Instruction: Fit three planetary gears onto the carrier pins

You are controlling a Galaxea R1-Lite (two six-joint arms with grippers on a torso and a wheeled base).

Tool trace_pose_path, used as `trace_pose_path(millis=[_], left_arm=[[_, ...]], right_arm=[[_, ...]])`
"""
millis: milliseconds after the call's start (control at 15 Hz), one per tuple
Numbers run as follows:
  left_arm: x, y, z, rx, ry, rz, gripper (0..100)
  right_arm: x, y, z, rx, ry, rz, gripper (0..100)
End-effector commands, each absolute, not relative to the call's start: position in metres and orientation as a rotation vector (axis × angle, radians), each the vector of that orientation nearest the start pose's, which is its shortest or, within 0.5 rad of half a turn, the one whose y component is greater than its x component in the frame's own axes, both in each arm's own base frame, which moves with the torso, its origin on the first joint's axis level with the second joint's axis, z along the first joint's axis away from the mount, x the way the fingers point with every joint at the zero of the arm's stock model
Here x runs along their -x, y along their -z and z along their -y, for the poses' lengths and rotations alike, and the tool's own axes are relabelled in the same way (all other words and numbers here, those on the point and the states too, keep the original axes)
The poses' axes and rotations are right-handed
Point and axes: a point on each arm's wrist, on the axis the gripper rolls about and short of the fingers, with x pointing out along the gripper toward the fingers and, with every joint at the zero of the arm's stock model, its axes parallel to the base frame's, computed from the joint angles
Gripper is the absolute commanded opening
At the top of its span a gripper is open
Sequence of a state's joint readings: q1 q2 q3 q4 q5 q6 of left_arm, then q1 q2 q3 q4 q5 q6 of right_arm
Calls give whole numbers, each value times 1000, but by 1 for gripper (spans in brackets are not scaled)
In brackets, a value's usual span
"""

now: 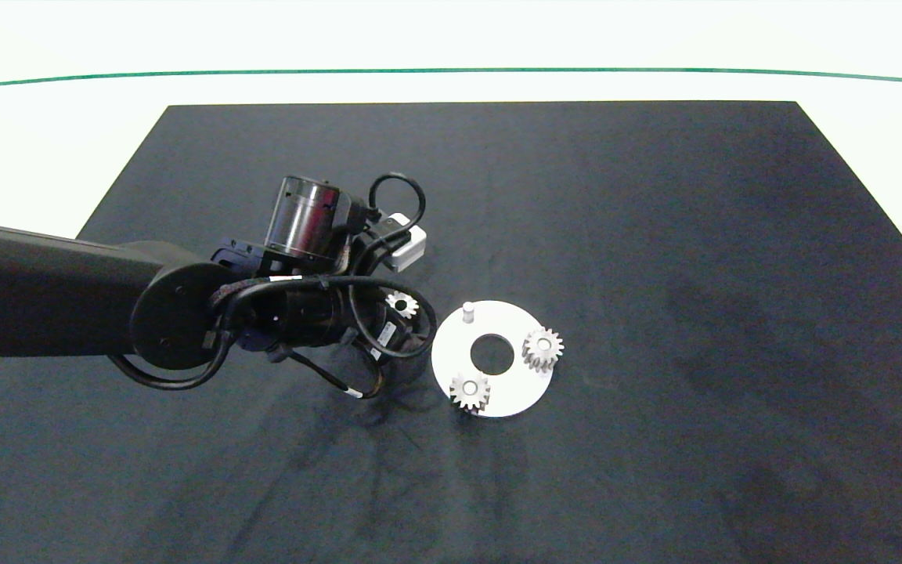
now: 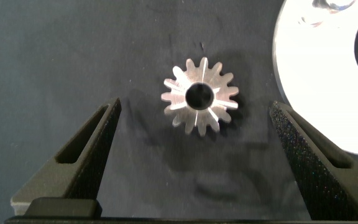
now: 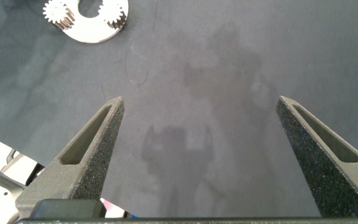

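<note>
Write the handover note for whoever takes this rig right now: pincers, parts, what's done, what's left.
Left pincer: open, hovering over the black mat with the third small silver-grey metal gear lying flat between its fingers, not gripped, just beside the flat white ring-shaped disc.
Right pincer: open, holding nothing, parked off to the side above bare mat.
Done: two gears sit on the disc, one at its right edge and one at its near edge.
Left: one short white peg at the disc's far side is bare. Close on the loose gear, lift it, and seat it on that peg.
</note>
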State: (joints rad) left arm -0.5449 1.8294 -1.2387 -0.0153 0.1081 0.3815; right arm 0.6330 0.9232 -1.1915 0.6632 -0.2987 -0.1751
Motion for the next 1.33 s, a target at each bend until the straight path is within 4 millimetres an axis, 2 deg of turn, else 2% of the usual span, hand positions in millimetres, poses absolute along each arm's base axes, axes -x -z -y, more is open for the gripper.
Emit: trace_pose_path(millis=[67, 400, 1333], left_arm=[[-304, -199, 182, -551, 523, -449, 100], [-305, -195, 184, -555, 530, -458, 96], [-306, -197, 183, -551, 525, -452, 68]], right_arm=[[-55, -319, -32, 355, -360, -333, 100], [-55, -319, -32, 355, -360, -333, 100], [-56, -318, -33, 356, -362, -337, 100]])
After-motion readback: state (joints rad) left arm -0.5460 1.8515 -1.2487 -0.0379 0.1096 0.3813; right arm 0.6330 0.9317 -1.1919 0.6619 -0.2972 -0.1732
